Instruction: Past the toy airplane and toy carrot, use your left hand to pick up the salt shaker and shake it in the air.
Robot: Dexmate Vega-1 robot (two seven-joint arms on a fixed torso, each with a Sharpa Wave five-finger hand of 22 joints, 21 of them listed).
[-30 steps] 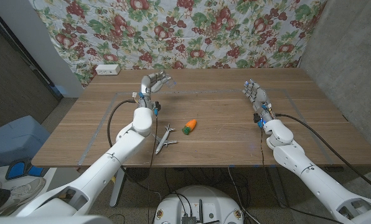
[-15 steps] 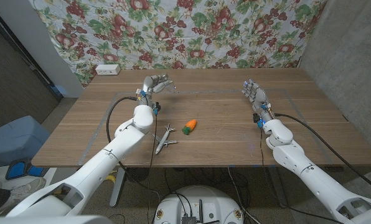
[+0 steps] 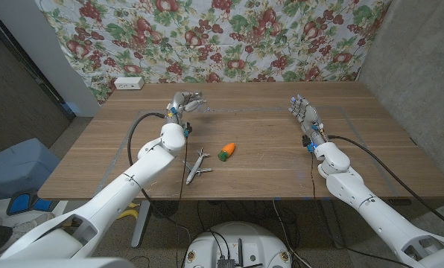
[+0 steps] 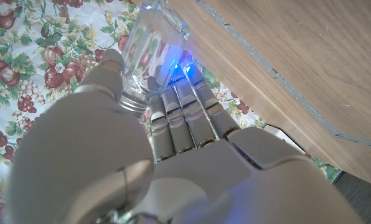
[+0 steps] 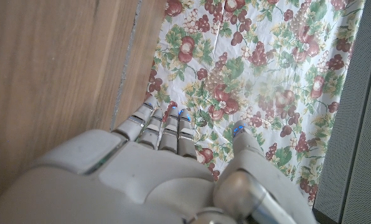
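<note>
Salt shaker (image 4: 153, 46), clear glass, is being gripped by the left hand (image 3: 185, 102) at the bench's (image 3: 267, 160) eleven o'clock, beyond toy airplane (image 3: 197, 166) and toy carrot (image 3: 226, 151); right hand (image 3: 302, 112) is being kept unclenched, empty.

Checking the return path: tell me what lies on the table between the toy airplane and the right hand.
In the head view, the toy carrot lies between the toy airplane and the right hand, close to the airplane; beyond it is bare wood.
</note>
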